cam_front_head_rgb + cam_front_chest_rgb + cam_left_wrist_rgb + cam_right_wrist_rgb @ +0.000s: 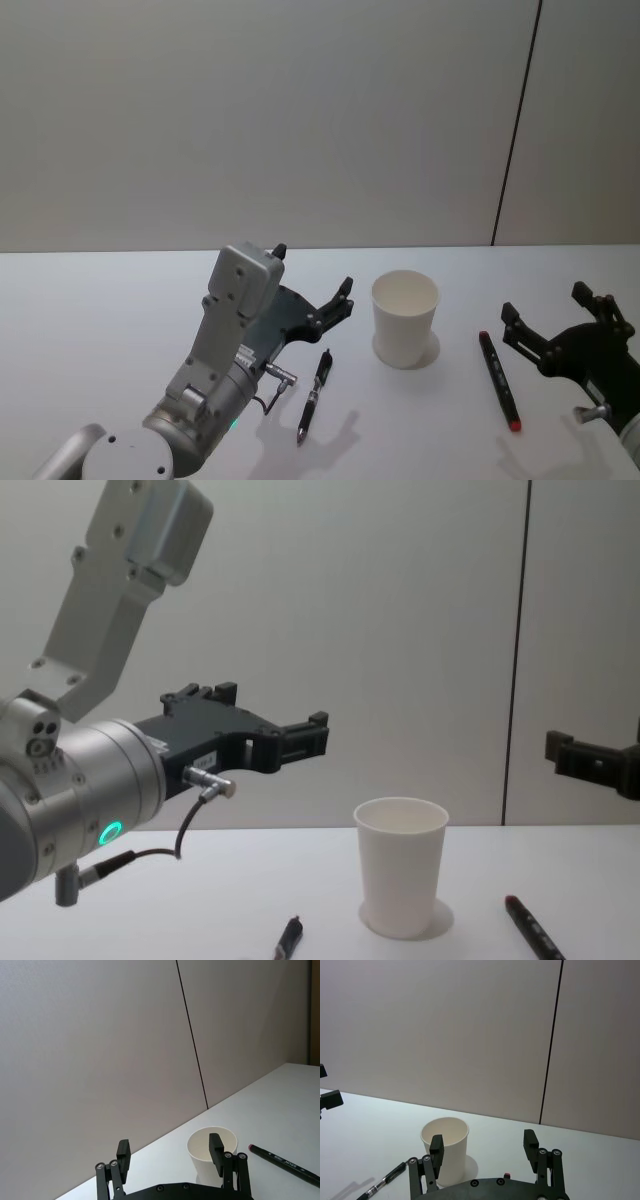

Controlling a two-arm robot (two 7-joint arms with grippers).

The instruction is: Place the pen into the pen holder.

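The pen holder [405, 318] is a white paper cup standing upright mid-table, also seen in the chest view [400, 875]. A black pen [314, 395] lies flat on the table to its front left. My left gripper [314, 268] hovers open and empty above the table, just left of the cup and behind the pen. From the left wrist, the cup [200, 1147] sits beyond the open fingers [123, 1152]. My right gripper [545, 300] is open and empty to the right of the cup. Its wrist view shows the cup [452, 1145] and the pen [387, 1182].
A black marker with a red end [498, 380] lies on the table between the cup and the right gripper, also seen in the left wrist view [285, 1162]. A plain wall with a dark vertical seam [515, 130] stands behind the white table [100, 310].
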